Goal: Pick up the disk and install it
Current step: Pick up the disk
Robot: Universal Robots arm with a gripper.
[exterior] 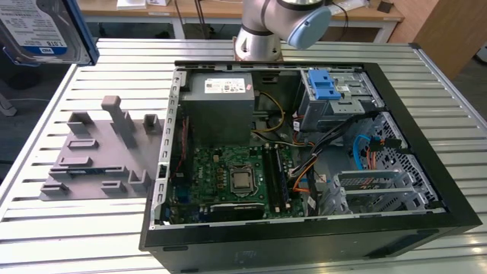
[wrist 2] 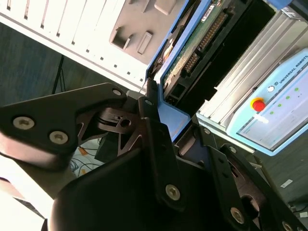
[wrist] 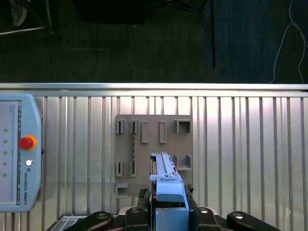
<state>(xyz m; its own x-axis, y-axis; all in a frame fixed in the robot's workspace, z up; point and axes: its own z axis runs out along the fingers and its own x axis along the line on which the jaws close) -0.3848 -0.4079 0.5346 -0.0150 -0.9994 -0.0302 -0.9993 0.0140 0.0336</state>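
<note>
One hard drive, the disk, hangs at the upper left of the exterior view, held clear of the table and the grey holder plate. In the first wrist view the pincer is clamped on its blue bracket. Pick-up looks done. Installing is not, and I judge it calls for lining the bracket up with a bay in the open computer case.

The disk runs off the top and left edges of the exterior view, and the arm is cut by its top edge. In the first wrist view the gripper runs off the bottom edge, its fingers clamped over the disk's near end and hiding it; the control pad is cut by the left edge.
</note>
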